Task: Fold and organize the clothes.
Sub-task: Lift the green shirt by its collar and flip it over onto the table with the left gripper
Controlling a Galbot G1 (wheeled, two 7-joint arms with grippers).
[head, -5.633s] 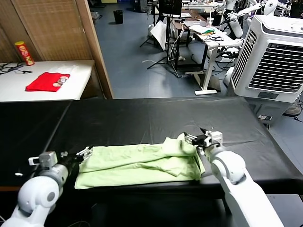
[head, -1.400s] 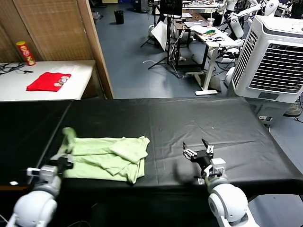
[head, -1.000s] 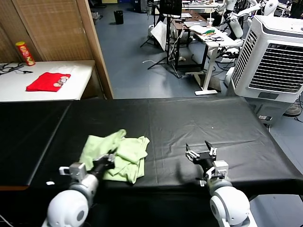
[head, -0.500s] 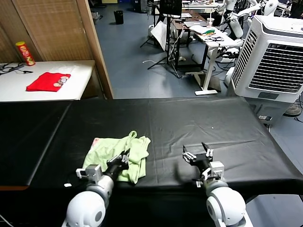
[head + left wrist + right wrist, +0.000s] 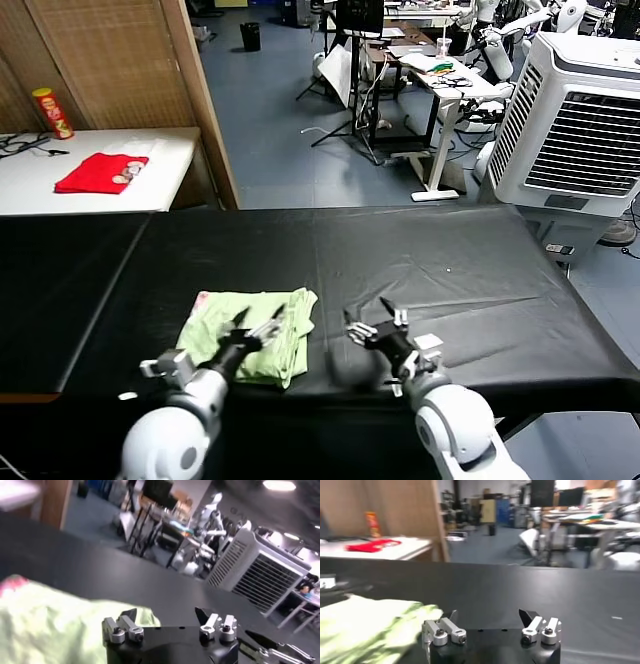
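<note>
the left gripper (image 5: 258, 327) is seen with its fingers spread wide, nothing held between them, poised over the near right part of the shirt (image 5: 250, 318). the right gripper (image 5: 377, 325) is likewise spread wide and empty, held above bare black table (image 5: 440, 260) just right of the shirt. the shirt is laid in a folded bundle on the table's near left part, a pink print showing at its far left corner. a red cloth (image 5: 100, 171) is seen on a white table (image 5: 60, 195) well behind.
</note>
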